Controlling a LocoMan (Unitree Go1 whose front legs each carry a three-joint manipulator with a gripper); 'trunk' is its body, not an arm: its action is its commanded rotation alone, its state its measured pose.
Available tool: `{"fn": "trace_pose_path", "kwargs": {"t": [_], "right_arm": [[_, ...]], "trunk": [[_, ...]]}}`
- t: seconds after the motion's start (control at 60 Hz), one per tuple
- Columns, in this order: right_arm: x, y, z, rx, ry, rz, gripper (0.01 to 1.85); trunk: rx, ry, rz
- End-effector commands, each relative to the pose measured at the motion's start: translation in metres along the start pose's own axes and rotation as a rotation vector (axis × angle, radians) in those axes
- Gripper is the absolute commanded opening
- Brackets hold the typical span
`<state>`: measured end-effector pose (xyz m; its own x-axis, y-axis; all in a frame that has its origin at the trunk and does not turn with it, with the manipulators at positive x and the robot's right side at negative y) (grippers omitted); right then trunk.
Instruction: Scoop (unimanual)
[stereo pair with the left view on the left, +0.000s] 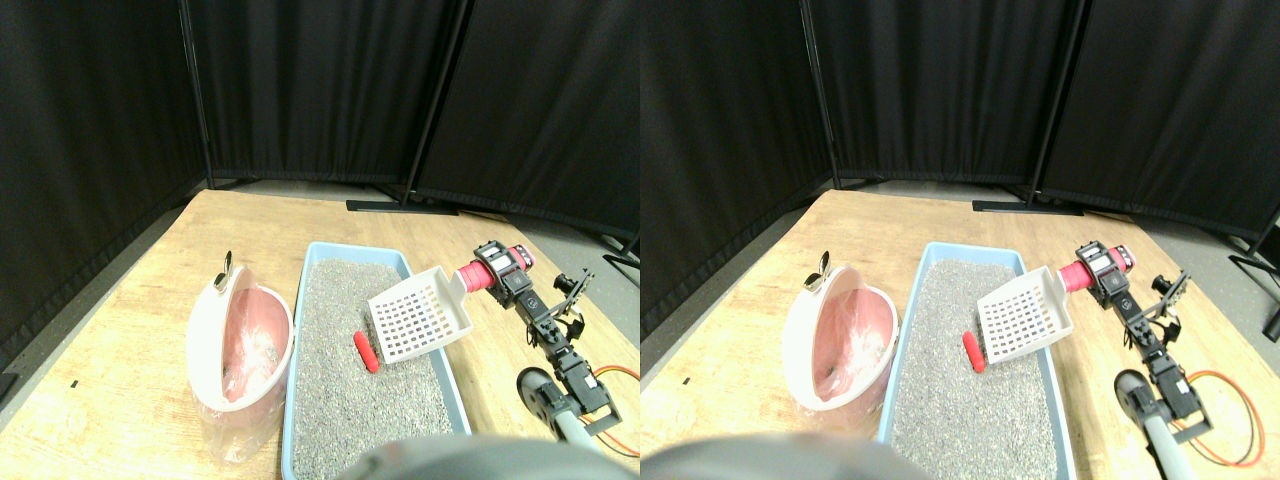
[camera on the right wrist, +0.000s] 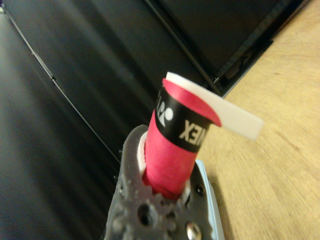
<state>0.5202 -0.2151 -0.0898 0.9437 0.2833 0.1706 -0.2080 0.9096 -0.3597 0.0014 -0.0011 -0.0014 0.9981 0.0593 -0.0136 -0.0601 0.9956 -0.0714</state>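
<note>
The right gripper (stereo pair with the left view on the left: 497, 272) has its fingers clamped on the red wrapped handle (stereo pair with the left view on the left: 474, 276) of a white slotted plastic scoop (stereo pair with the left view on the left: 418, 316); the wrist view confirms this, showing the dark fingers (camera on the right wrist: 131, 192) closed round the base of that red handle (camera on the right wrist: 172, 155), which carries a black band.

The scoop's perforated pan hangs over the right side of a light blue rectangular litter tray (stereo pair with the left view on the left: 301, 330), tilted, with its lower front edge close to the grey granular litter (stereo pair with the left view on the left: 345, 400). Whether that edge touches the litter cannot be determined.

A small red cylindrical object (stereo pair with the left view on the left: 366, 351) lies on the litter surface, just beside the scoop's lower left corner and outside the pan. Contact between the two cannot be confirmed.

A white plastic bin with a pink bag liner (stereo pair with the left view on the left: 243, 346) stands just beside the tray's left wall, its opening tilted toward the tray. A small metal clip (stereo pair with the left view on the left: 225, 271) sits on the bin's far rim.

All items rest on a light wooden table (stereo pair with the left view on the left: 130, 330). Black curtain panels (stereo pair with the left view on the left: 320, 90) enclose the far side.
</note>
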Motion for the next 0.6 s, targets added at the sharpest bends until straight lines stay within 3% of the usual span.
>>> {"fn": "trace_pose_path", "kwargs": {"t": [0.017,0.233,0.6], "right_arm": [[0.004,-0.002,0.008,-0.004,0.001,-0.031,0.05],[0.016,0.001,0.017,-0.075,0.034,0.009,0.05],[0.028,0.003,0.011,-0.118,0.06,0.073,0.05]], "trunk": [[-0.018,-0.008,0.026],[-0.036,-0.009,0.05],[-0.053,-0.001,0.078]]}}
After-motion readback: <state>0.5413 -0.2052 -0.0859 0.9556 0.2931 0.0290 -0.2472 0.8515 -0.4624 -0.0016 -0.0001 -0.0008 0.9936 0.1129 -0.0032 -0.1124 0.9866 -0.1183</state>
